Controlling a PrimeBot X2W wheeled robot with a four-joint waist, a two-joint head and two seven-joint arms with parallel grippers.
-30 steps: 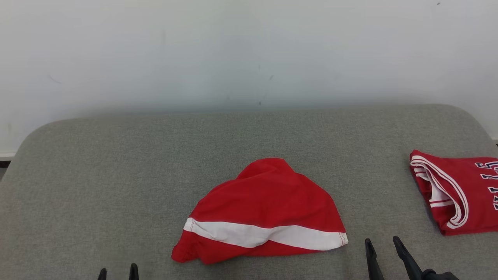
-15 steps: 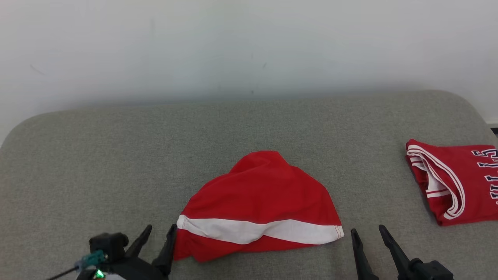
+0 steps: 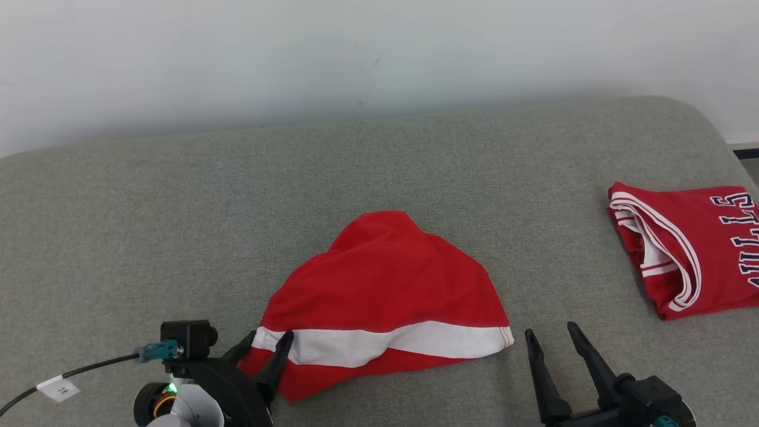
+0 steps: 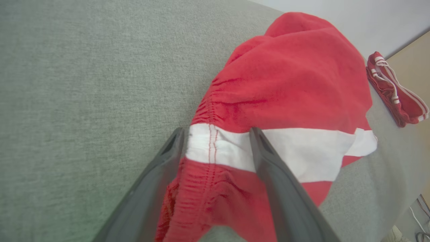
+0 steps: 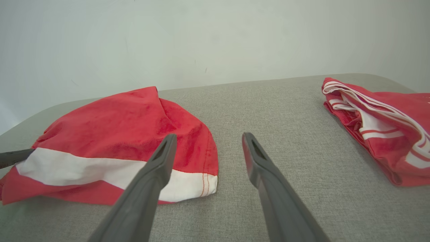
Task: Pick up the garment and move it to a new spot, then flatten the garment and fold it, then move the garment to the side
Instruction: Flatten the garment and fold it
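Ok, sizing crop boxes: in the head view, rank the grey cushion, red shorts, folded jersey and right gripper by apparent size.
1. grey cushion
2. red shorts
3. folded jersey, partly out of frame
4. right gripper, also cropped and nearest the camera, so unsure

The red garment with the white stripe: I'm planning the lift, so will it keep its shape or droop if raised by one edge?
Probably droops: the garment lies crumpled in soft folds. Likely light, being thin cloth. Its gathered edge, at the left end effector, may bunch and grip well.

Garment [image 3: 385,279] central, jersey [image 3: 694,249] rightward — well apart
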